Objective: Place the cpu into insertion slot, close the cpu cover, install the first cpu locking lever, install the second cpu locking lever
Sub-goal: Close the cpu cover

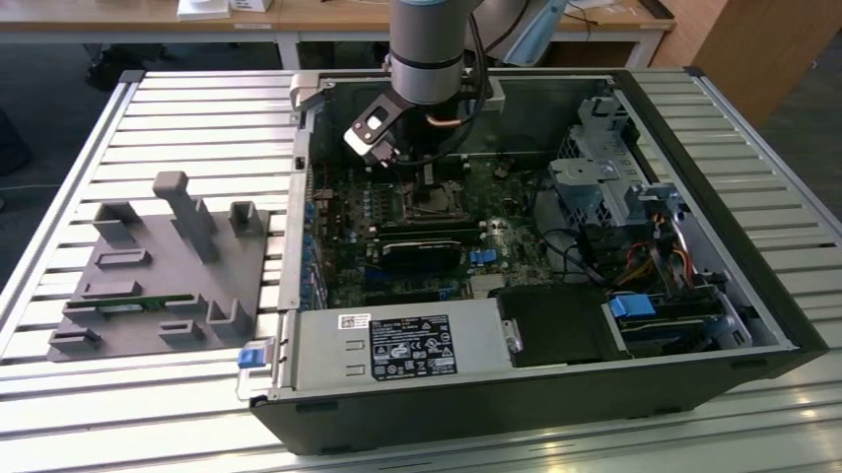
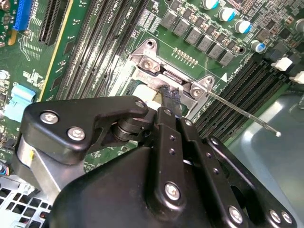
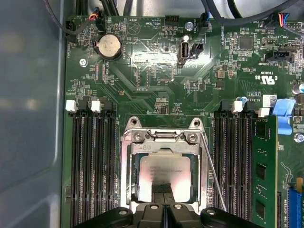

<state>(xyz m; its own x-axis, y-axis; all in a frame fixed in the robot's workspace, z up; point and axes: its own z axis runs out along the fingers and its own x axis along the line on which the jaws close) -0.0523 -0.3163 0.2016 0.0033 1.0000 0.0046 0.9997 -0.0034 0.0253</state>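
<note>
The cpu (image 3: 164, 168), a silvery square chip, lies in the insertion slot (image 3: 124, 190) on the green board. The cpu cover (image 3: 164, 136), a silvery window frame, lies down around it. A thin locking lever (image 3: 214, 178) runs slantwise beside the socket; in the second wrist view this lever (image 2: 247, 115) stands out free over the memory slots. My gripper (image 3: 164, 191) is shut with nothing in it, its dark tips over the chip's near edge. In the second wrist view the gripper (image 2: 171, 97) tip touches the cover's edge by the bracket (image 2: 152, 64). In the exterior view the gripper (image 1: 428, 184) hangs just above the socket (image 1: 431, 205).
Long black memory slots (image 3: 92, 166) flank the socket, and a green card (image 3: 263, 175) stands beside them. The open computer case (image 1: 736, 246) walls the board in, with drive bays and cables at the exterior view's right. A grey fixture (image 1: 158, 266) sits on the slatted table at the left.
</note>
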